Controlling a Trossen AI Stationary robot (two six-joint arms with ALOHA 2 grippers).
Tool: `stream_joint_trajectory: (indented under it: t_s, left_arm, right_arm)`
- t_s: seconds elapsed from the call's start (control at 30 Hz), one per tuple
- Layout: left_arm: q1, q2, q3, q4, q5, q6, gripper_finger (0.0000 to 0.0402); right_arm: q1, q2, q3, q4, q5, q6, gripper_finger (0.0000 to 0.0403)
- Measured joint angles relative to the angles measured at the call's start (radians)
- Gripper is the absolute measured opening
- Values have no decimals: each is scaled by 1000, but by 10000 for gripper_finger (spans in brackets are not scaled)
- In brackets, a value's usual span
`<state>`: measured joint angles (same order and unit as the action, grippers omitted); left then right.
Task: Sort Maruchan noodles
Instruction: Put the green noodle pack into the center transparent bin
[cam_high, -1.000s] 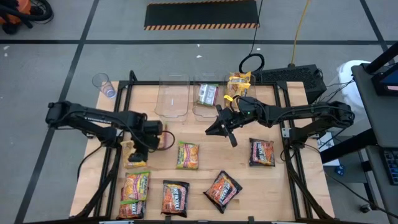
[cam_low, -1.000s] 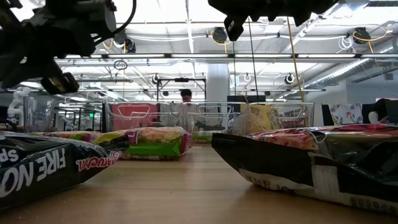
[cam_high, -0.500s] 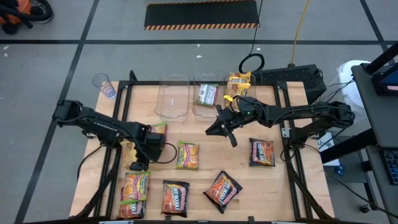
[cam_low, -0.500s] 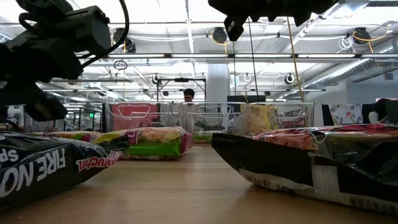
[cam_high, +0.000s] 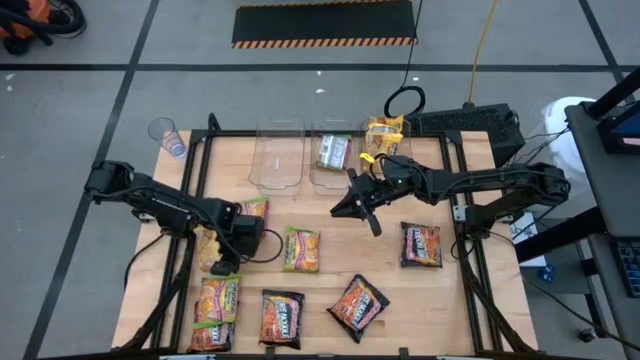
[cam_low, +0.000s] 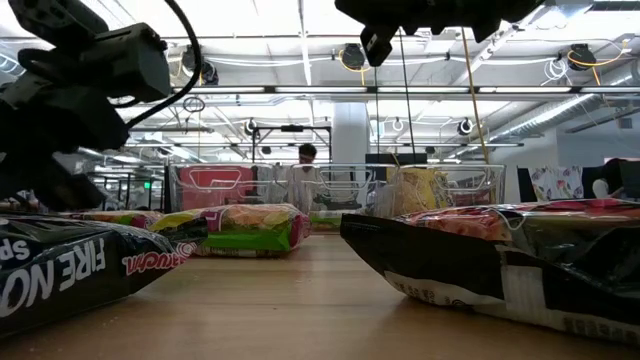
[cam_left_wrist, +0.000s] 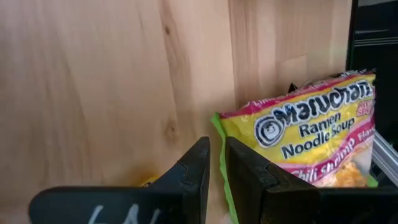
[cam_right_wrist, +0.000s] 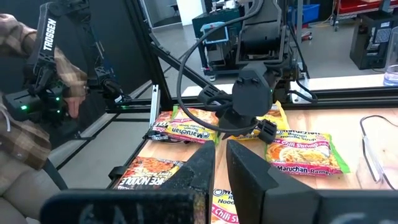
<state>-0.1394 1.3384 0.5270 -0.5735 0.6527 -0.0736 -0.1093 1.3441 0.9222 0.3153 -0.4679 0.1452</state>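
Left tool (cam_high: 222, 262): jaws nearly closed, empty, poised low beside a yellow Maruchan packet (cam_high: 209, 245) for pickup. Right tool (cam_high: 356, 210): nearly closed, empty, waiting mid-desk (cam_high: 330, 290) near the clear bins (cam_high: 277, 160).

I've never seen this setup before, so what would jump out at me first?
Ramen packets lie scattered over the wooden table, with clear bins along its far edge. Two dark arms reach in: the left pincer low over a yellow packet at the left, the right pincer hovering mid-table.
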Motion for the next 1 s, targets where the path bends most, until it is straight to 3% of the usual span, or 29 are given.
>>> stream_joint_trajectory:
  t_s: [0.13,0.33,0.5,0.73,1.0]
  left_arm:
    - [13,0,9,10,1,6,56]
    - [50,0,54,76,-21,14,56]
    - [80,0,163,80,-243,120,56]
    - [152,9,388,120,-593,339,56]
    - [388,194,645,124,-638,359,56]
  right_arm:
    - [-5,-6,0,-2,6,-48,38]
    - [-26,-56,1,-40,166,-115,38]
    - [-34,-124,1,-110,288,-163,38]
    - [-34,-203,1,-198,315,-165,38]
    - [-34,-228,0,-227,315,-158,38]
